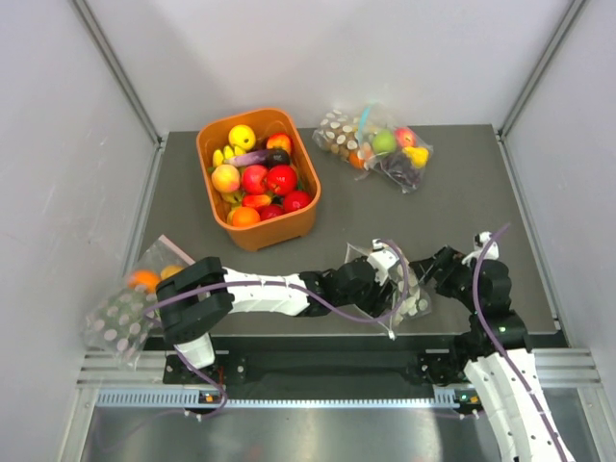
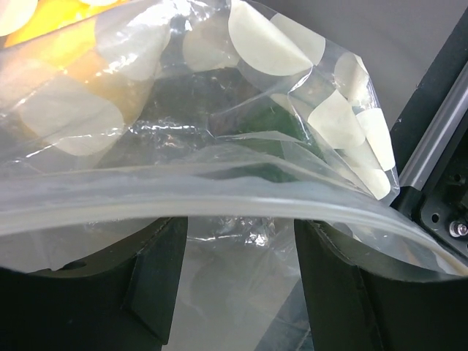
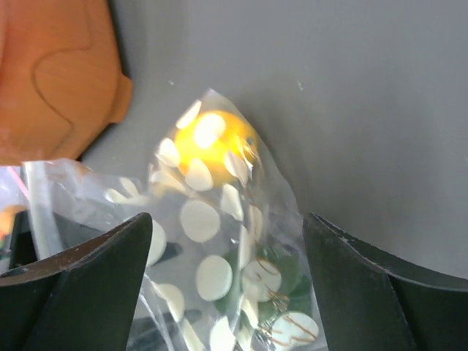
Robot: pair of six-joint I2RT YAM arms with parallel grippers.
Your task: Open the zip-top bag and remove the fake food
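Your left hand [image 2: 241, 248]: black fingers [image 2: 157, 285] apart, the zip strip [image 2: 219, 194] of the zip-top bag [image 2: 241, 110] lying across their tips, with film sagging into the gap. Your right hand [image 3: 227, 234]: fingers spread wide, bag between them, unpinched. Bag: clear crumpled plastic, large white dots, at the near middle of the grey table [image 1: 452, 183], between both hands. Contents, fake food [image 3: 212, 139]: one yellow fruit, something dark green beside it. Further back you have an orange tub [image 1: 298, 226] of toy fruit
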